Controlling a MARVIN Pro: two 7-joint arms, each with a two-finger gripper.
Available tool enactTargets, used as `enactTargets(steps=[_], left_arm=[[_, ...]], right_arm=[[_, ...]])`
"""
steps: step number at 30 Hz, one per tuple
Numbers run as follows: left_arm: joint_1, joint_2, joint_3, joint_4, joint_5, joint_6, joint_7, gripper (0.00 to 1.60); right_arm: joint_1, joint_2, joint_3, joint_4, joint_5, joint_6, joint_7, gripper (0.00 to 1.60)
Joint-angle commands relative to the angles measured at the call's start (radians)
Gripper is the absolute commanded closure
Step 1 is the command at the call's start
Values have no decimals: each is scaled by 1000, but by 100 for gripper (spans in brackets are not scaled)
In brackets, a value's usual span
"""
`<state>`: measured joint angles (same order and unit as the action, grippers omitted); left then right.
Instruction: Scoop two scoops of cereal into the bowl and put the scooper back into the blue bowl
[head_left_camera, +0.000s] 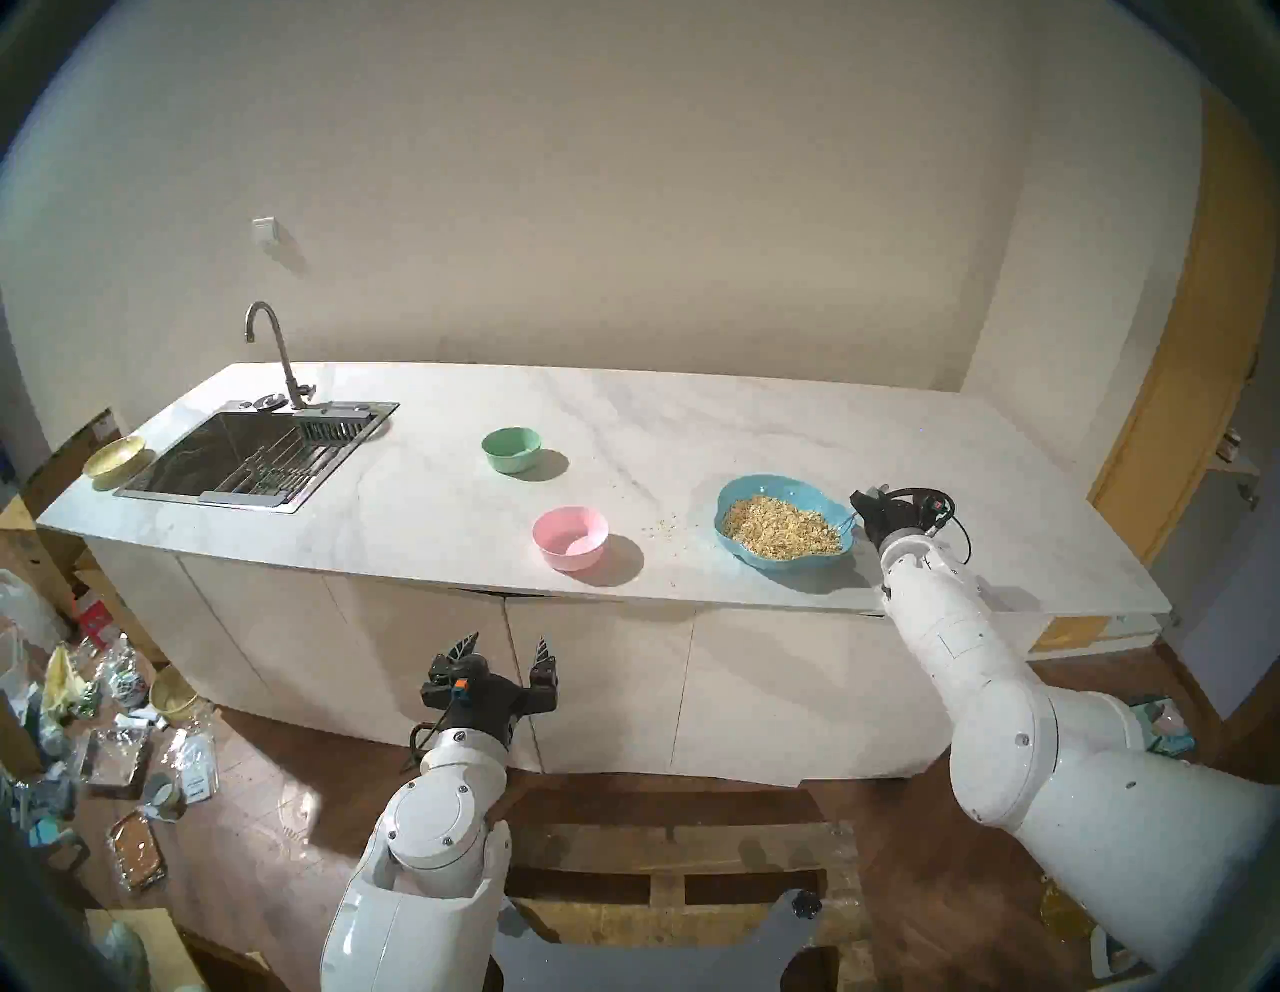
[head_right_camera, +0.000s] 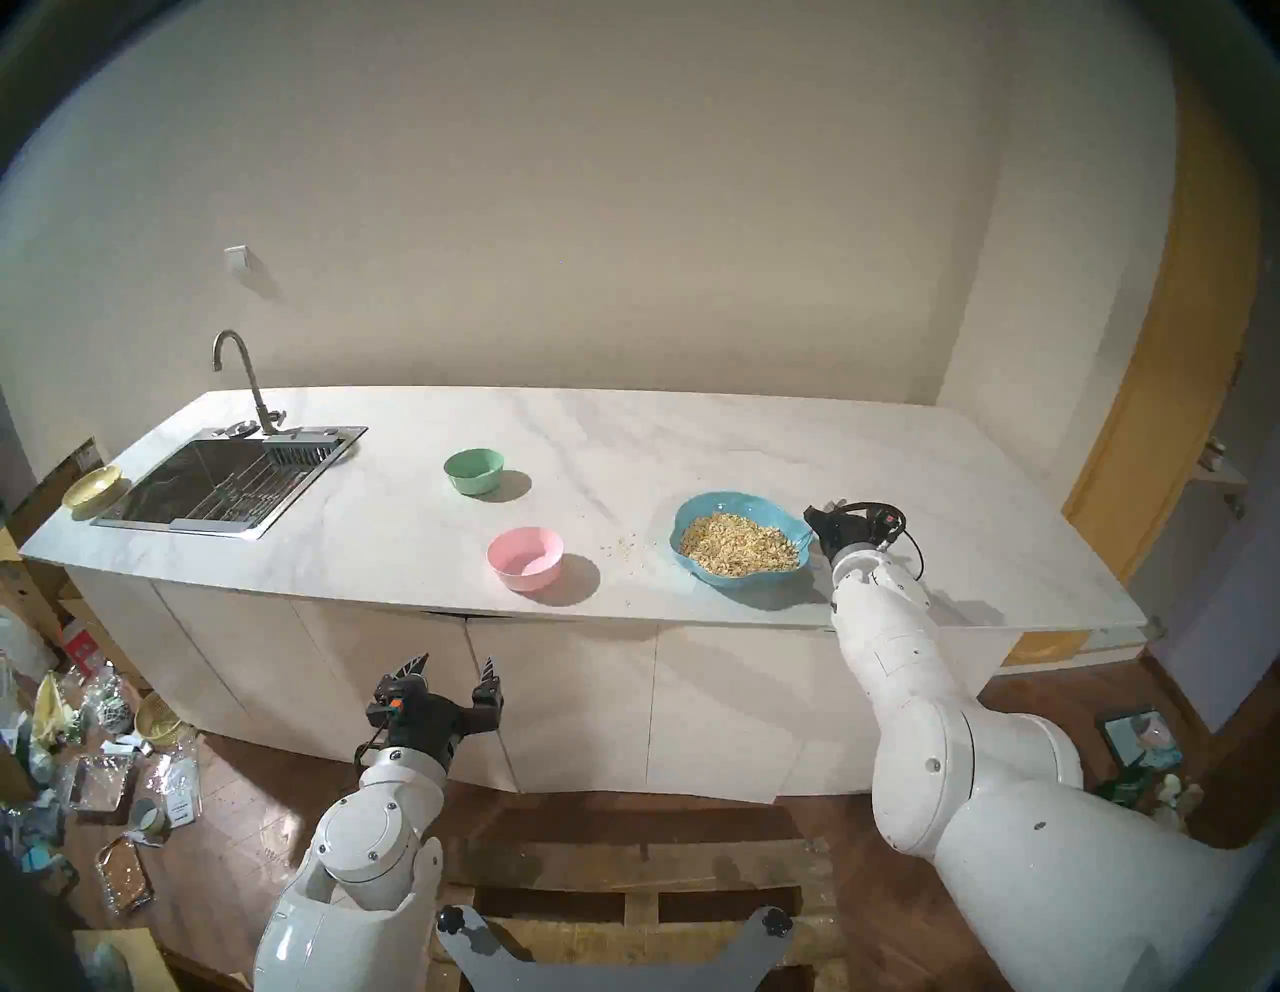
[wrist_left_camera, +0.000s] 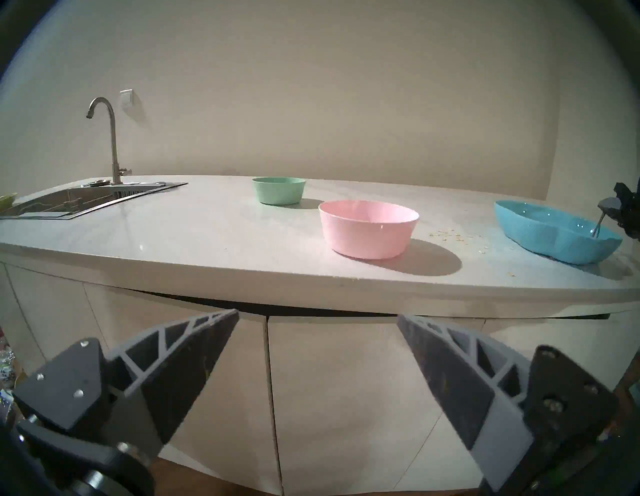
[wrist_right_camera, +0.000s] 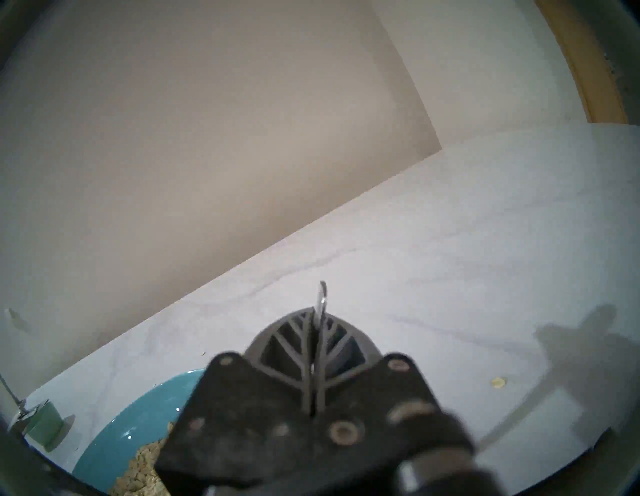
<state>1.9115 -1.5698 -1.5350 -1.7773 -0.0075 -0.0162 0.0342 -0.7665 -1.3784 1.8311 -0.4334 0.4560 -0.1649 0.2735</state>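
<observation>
White counter (head_left_camera: 692, 429): right gripper (head_left_camera: 861, 511) pinches spoon (head_left_camera: 846, 521) handle at blue bowl (head_left_camera: 744, 488) rim, head in cereal (head_left_camera: 779, 528). Pink bowl (head_left_camera: 570, 537) looks empty. Left gripper (head_left_camera: 509, 651) spread, idle. Next: lift scoop 1 level.

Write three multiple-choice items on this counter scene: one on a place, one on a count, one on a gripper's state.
1. Where is the cereal?
A. in the pink bowl
B. in the blue bowl
C. in the sink

2. How many bowls stand on the counter to the right of the sink?
A. two
B. three
C. five

3. What is the right gripper doing?
A. hanging open
B. pinching the spoon handle
C. gripping the tap

Key: 1 B, flakes fill the blue bowl; 2 B, blue, pink bowl and green bowl; 3 B, the spoon pokes out between closed fingers.
</observation>
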Motion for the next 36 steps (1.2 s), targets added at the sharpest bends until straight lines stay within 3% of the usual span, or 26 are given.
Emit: enactTargets(steps=[1,7,9,14,16,18,21,27,36], left_arm=[[-5,0,3,-26,-2,-5,-4,0],[-4,0,3,-26,-2,-5,-5,0],[-5,0,3,-26,-2,-5,-4,0],[-5,0,3,-25,-2,-5,-4,0],[-5,0,3,-25,-2,-5,-4,0],[-5,0,3,-26,-2,-5,-4,0],[-5,0,3,-26,-2,-5,-4,0],[-4,1,3,-26,-2,-5,-5,0],[-4,1,3,-27,-2,-5,-5,0]], right_arm=[[32,1,9,-23,10,0,1,160],[-2,-27,2,-86,0,43,-43,160],[-17,-34,-32,-119,-35,70,-69,160],[-112,-88,-54,-313,-39,154,-147,160],[-118,-95,-56,-328,-41,160,-157,160],[-162,-116,-63,-426,-50,224,-219,160],[-184,-134,-78,-477,-59,279,-273,160],[-186,-158,-86,-478,-55,308,-340,160],[-128,-197,-56,-370,-34,288,-418,160]])
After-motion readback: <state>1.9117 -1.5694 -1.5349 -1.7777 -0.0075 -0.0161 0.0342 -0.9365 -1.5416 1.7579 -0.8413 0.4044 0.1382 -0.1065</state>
